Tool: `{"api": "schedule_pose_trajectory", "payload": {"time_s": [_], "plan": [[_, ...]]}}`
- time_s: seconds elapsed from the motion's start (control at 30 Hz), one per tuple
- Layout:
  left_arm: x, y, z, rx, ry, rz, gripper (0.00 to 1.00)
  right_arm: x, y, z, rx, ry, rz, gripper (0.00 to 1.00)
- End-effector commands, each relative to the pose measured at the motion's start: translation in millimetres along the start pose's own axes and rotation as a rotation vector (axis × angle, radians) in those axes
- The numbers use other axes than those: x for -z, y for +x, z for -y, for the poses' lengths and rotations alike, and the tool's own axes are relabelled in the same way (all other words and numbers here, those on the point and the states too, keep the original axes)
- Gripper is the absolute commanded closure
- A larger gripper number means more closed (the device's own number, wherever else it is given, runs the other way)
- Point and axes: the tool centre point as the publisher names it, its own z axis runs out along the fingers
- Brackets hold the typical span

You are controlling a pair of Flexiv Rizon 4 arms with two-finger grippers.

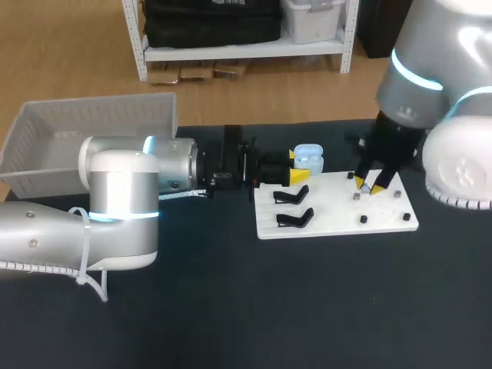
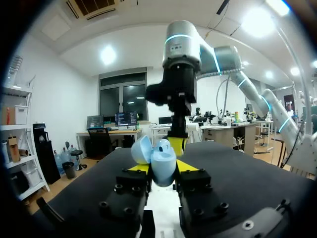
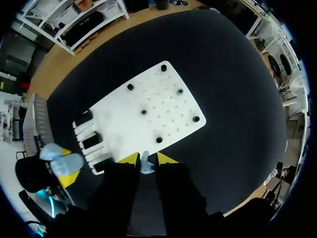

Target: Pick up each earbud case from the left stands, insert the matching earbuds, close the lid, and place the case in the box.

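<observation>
Our left pincer [image 1: 296, 166] is clamped on the pale blue earbud case [image 1: 309, 157], one yellow tip on each side of its body. It holds the case in the air just beyond the far-left corner of the white board [image 1: 338, 209], above the black stands [image 1: 293, 197]. Our right pincer [image 1: 369, 185] hangs over the middle of the board, tips pointing down. In its wrist view a small pale earbud [image 3: 144, 162] sits pinched between them, so we take it as closed on that piece.

We judge the task to be at an early stage. One case is off its stand with the lid open, and one earbud appears to be lifted. One earbud is already in the case, the lid is not closed, and nothing has gone into the box [image 1: 92, 115]. We see no case in the part of the box that shows at the tabletop's [image 1: 231, 307] left rear. The two stands in plain sight carry no case. Small dark pegs dot the board, and we cannot tell whether any holds another earbud.

In the left wrist view the case stands nearly upright between the fingers, with its long axis running up and down and tipped slightly. Its open mouth faces upward toward our right arm. The lid is thrown back to the side, toward the tabletop's far edge.
</observation>
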Motion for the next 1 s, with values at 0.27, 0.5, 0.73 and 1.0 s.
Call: {"api": "schedule_pose_trajectory", "payload": {"time_s": [0.27, 0.5, 0.73, 1.0], "plan": [[-0.1, 0.7, 1.7, -0.004, -0.007, 0.003, 1.00, 70.1, -1.2, -43.0, 0.176, 0.067, -0.044, 1.00], [-0.1, 0.7, 1.7, -0.004, -0.007, 0.003, 1.00, 71.5, 12.3, -59.9, 0.340, 0.081, -0.048, 1.00], [-0.1, 0.7, 1.7, -0.004, -0.007, 0.003, 1.00, 71.5, 12.3, -59.9, 0.340, 0.081, -0.048, 1.00], [-0.1, 0.7, 1.7, -0.004, -0.007, 0.003, 1.00, 70.4, 11.2, -61.9, 0.359, 0.073, -0.062, 1.00]]}}
